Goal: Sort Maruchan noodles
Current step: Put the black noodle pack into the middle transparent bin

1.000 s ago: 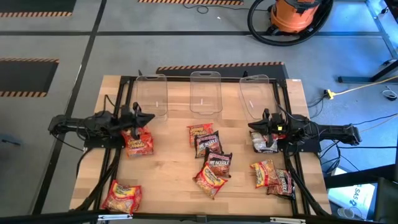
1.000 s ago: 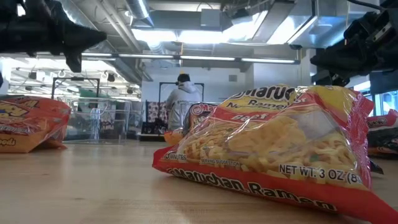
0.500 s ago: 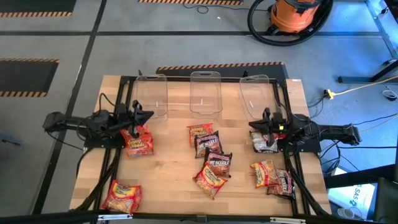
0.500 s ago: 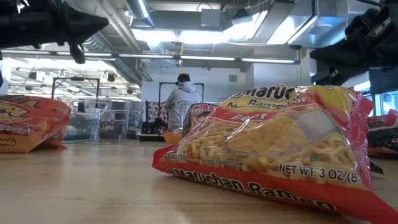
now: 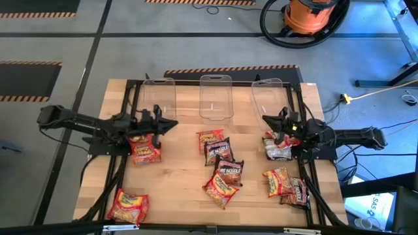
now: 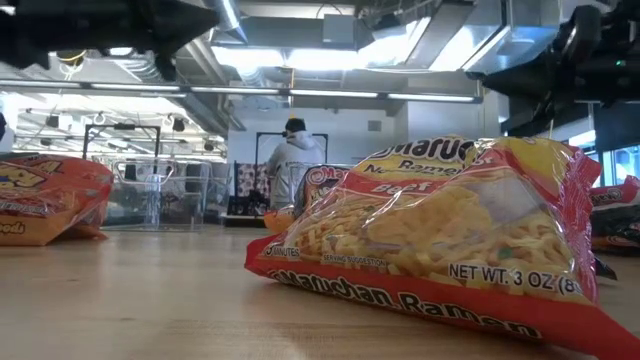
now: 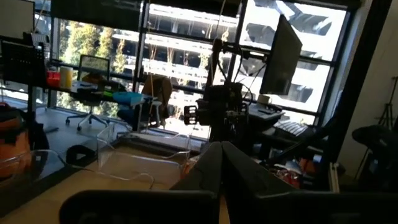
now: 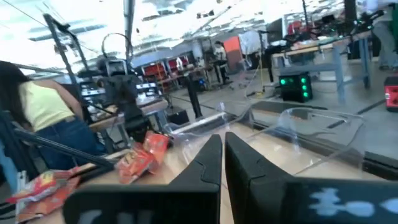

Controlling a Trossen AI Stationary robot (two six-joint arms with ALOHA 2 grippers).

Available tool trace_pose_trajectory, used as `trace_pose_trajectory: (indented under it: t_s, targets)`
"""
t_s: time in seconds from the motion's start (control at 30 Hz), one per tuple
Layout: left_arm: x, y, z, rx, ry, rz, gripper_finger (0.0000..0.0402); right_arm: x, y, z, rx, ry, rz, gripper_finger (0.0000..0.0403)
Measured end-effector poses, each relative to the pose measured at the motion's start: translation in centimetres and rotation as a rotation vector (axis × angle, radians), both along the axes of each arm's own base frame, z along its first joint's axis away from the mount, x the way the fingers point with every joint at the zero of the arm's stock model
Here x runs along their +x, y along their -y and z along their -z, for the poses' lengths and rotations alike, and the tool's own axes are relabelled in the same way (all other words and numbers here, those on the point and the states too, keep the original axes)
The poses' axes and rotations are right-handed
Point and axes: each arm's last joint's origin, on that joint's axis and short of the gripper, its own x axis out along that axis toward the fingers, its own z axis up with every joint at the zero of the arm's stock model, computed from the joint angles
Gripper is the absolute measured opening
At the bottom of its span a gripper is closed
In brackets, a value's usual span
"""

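Both grippers shut, nothing held.
The left gripper [image 5: 171,123] is best opened before the red packet [image 5: 145,149] is approached; right gripper [image 5: 266,119] is moving.

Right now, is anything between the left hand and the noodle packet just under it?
Nothing visible. The left hand, shut and empty, hangs over the table above the red noodle packet, with only open air between them. The clear bin lies beyond it.

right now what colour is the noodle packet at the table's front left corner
Orange-red with yellow, the front-left noodle packet; the high view shows it best.
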Motion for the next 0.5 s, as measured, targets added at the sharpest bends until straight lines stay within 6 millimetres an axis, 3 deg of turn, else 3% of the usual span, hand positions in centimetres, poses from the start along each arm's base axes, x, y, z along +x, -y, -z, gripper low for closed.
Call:
trace_pose_trajectory:
  t_s: [0.23,0.5]
  targets:
    - [3.6,0.2,1.8,0.011,-0.171,0.002,0.0002,1.5,-0.1,0.3,-0.001,-0.029,-0.030,0.0001]
    - [5.8,0.4,4.9,-0.090,-0.275,0.012,0.0002,3.0,-0.3,0.8,-0.002,-0.070,-0.130,0.0016]
